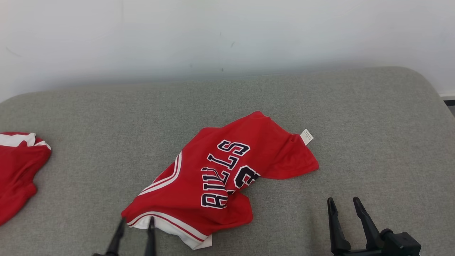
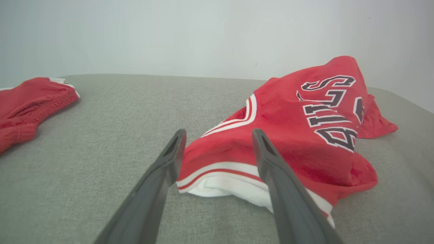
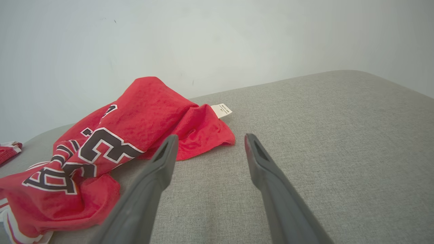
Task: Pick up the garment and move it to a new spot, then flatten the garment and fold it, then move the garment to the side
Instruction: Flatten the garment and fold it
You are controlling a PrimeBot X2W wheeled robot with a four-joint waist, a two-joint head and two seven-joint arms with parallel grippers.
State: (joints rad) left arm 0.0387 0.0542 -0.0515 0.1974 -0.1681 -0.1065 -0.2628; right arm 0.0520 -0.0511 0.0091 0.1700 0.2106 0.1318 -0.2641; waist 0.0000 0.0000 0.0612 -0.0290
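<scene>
Grey table top: left wrist view has my left gripper (image 2: 218, 134) spread wide astride the hem of the Bulls jersey (image 2: 288, 135); head view has my right gripper (image 1: 343, 200) wide too, apart from it.

The head camera looks steeply down on the red jersey (image 1: 199, 153) from its near side. Both wrist cameras sit low and close, flanking it; all three share it.

Plain white wall (image 1: 227, 32) at the back, a few small dark scuffs on it. Below it there's a big grey fabric-covered table top, woven texture, rounded corners, butted right up against the wall. Light's soft and even.
</scene>
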